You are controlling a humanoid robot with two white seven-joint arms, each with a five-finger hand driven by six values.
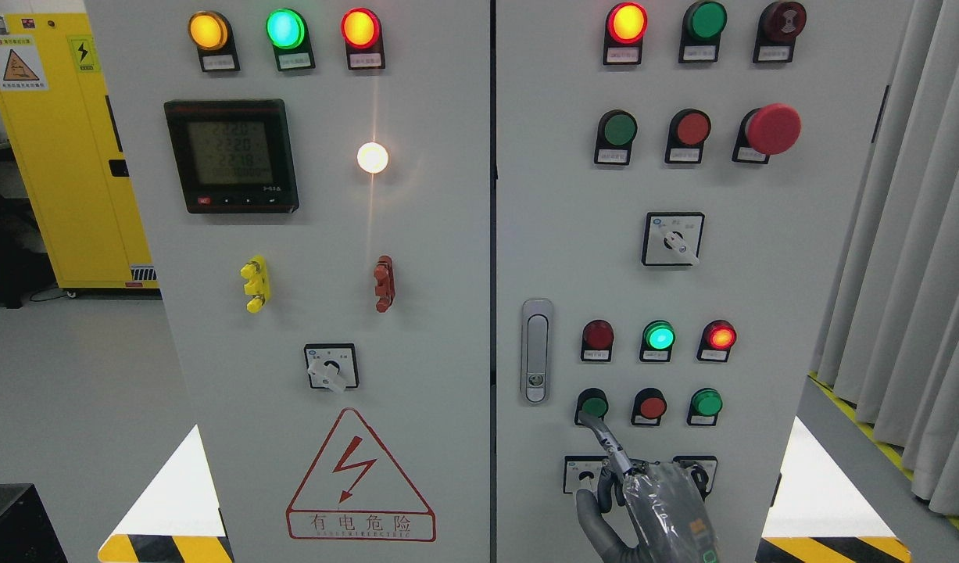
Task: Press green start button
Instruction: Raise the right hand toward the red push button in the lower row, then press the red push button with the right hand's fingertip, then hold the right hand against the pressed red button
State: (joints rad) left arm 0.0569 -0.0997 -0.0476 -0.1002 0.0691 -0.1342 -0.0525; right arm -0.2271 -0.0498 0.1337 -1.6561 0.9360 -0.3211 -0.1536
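The right hand (643,500) comes up from the bottom edge in front of the right-hand door (799,258) of the grey control cabinet. One finger (600,434) is stretched out straight, pointing up and to the left, while the others are curled in toward the palm and hold nothing. The tip of that finger sits at the lower left edge of the green button (594,406), touching it or very nearly so; whether the button is pushed in cannot be told. This green button is the first in the lowest row of three, with a red button (651,406) beside it and a second green button (706,403) further right. Just above this row stand three lamps: dark red (598,335), lit green (659,336) and lit red (719,336). The door latch (536,351) stands left of the buttons.
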